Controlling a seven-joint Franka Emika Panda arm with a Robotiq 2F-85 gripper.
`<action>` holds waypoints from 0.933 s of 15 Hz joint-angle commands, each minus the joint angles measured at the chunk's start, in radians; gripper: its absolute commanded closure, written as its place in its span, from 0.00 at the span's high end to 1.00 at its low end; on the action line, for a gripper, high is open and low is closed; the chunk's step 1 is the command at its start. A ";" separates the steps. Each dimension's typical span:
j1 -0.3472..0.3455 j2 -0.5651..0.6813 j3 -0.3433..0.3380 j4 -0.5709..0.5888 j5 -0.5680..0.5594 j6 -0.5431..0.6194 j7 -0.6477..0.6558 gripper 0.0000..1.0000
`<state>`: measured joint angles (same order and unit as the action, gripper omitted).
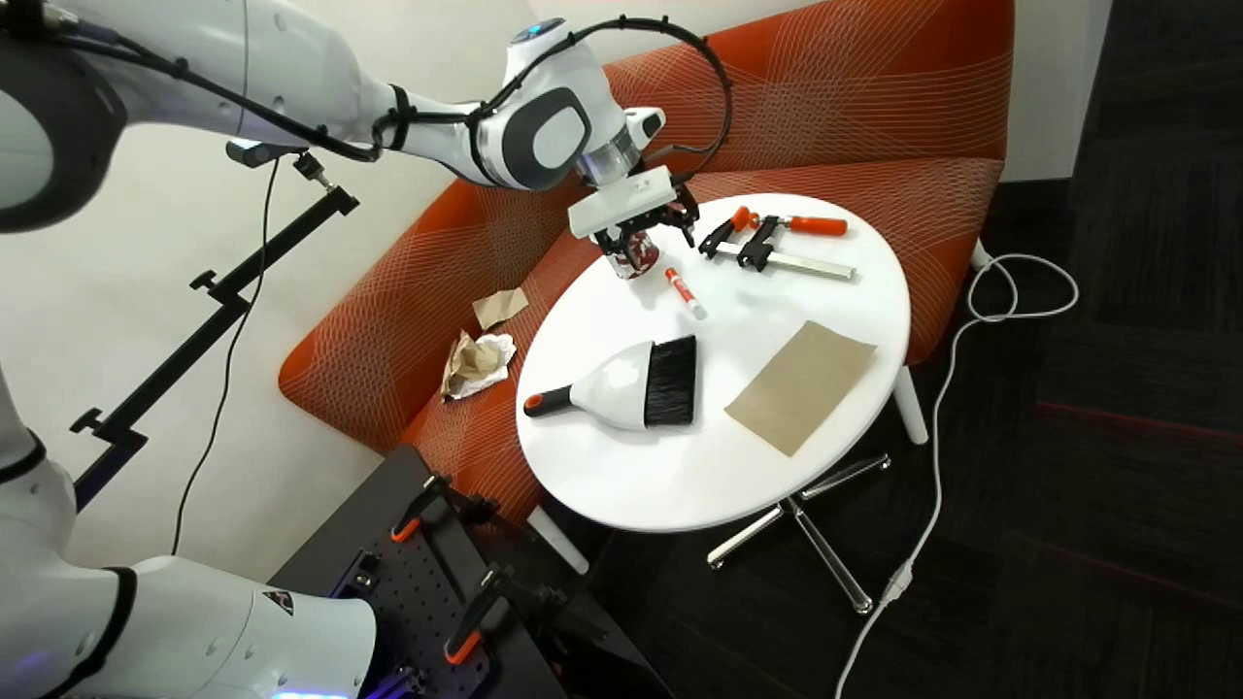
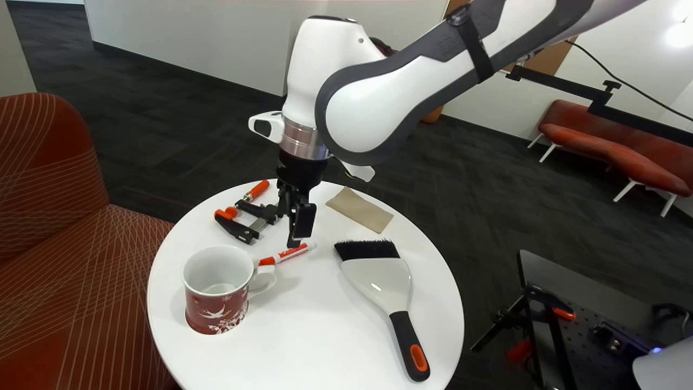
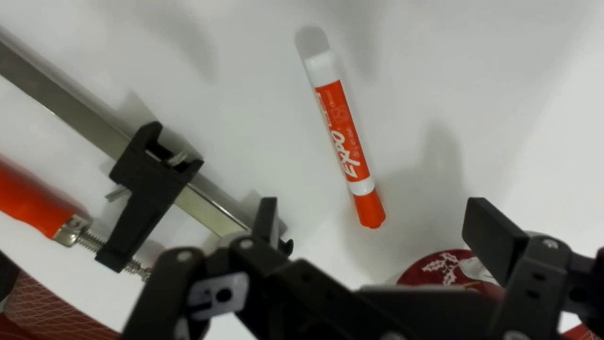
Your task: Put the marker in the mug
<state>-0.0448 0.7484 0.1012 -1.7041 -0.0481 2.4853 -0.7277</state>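
The marker (image 1: 686,293) lies flat on the white table, white and red-orange. In an exterior view the marker (image 2: 287,254) has its orange cap end close to the mug's handle. The mug (image 2: 216,309) stands upright, red with white patterns and a white inside; it is partly hidden behind the gripper (image 1: 658,249) in an exterior view (image 1: 645,256). In the wrist view the gripper (image 3: 373,208) is open and empty, its fingers wide apart above the table. The marker's cap (image 3: 369,210) shows between the fingertips, below them. The mug (image 3: 434,269) shows only in part there.
A red-and-black bar clamp (image 1: 796,262) lies beside the marker, also left in the wrist view (image 3: 151,184). A white dustpan with black brush (image 1: 621,383) and a brown paper sheet (image 1: 801,388) lie on the round table (image 1: 602,476). An orange sofa (image 1: 825,107) borders the table.
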 commanded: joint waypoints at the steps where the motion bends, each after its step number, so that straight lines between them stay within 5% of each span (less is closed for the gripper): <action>1: -0.014 0.011 0.015 0.010 -0.022 -0.002 0.011 1.00; 14: 0.003 0.099 0.001 0.056 -0.156 -0.007 -0.014 1.00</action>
<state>-0.0426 0.8185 0.0982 -1.6835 -0.1781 2.4828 -0.7242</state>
